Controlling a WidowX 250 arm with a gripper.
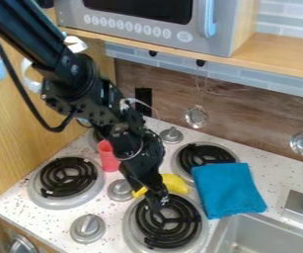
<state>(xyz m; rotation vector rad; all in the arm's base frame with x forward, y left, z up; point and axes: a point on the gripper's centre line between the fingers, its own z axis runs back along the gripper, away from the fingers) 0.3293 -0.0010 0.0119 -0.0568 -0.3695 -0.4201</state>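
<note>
The black gripper (156,200) hangs at the black coil burner (185,223) — open or shut, I cannot tell. It partly hides a curved yellow object (174,184) at that burner's rear edge — between a folded teal cloth (227,190) and a red plastic cup (107,158).

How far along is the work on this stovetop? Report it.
Done: nothing certain; the blue cloth lies folded by the sink, but that alone proves no step.
In hand: the hand is over the front burner, right by the yellow banana; a grip can't be confirmed.
Left, probably: getting the hand clear of both.
</note>
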